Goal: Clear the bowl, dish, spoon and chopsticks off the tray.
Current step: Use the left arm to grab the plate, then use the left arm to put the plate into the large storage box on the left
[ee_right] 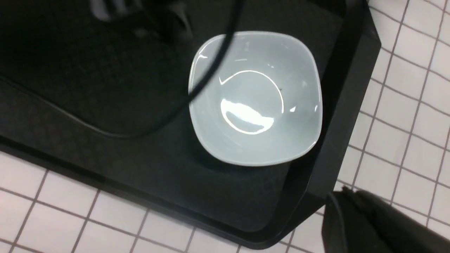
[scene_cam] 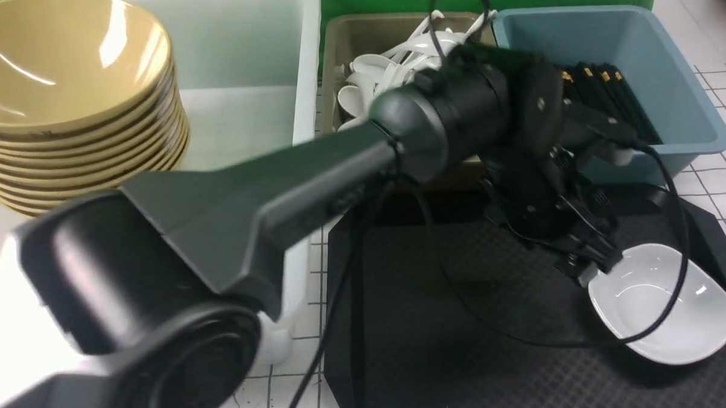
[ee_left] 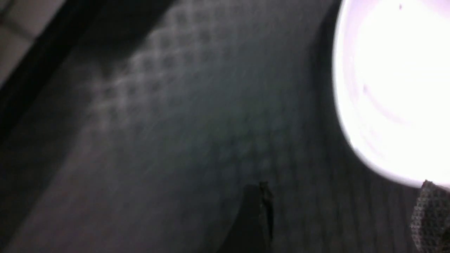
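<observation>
The dish (scene_cam: 662, 302) is probably light, rigid and brittle, and its glaze looks slippery, so pinch the thin rim squarely. It is small, glossy white, rounded-square and empty. It sits near the tray's (scene_cam: 440, 346) right edge. Your left gripper (scene_cam: 586, 272) is at its left rim, jaws apart. The right gripper (ee_right: 365, 218) is nearly closed, high above the table.

Glossy white dish (scene_cam: 662, 305) on a black tray (scene_cam: 496, 374) with a diamond pattern. Mustard-yellow bowls (scene_cam: 69, 87), an olive bin (scene_cam: 357, 35) of white spoons (scene_cam: 382, 70), a blue bin (scene_cam: 647, 43) of gold-banded black chopsticks (scene_cam: 619, 95), and a white surface (scene_cam: 721, 182) gridded with dark lines.
</observation>
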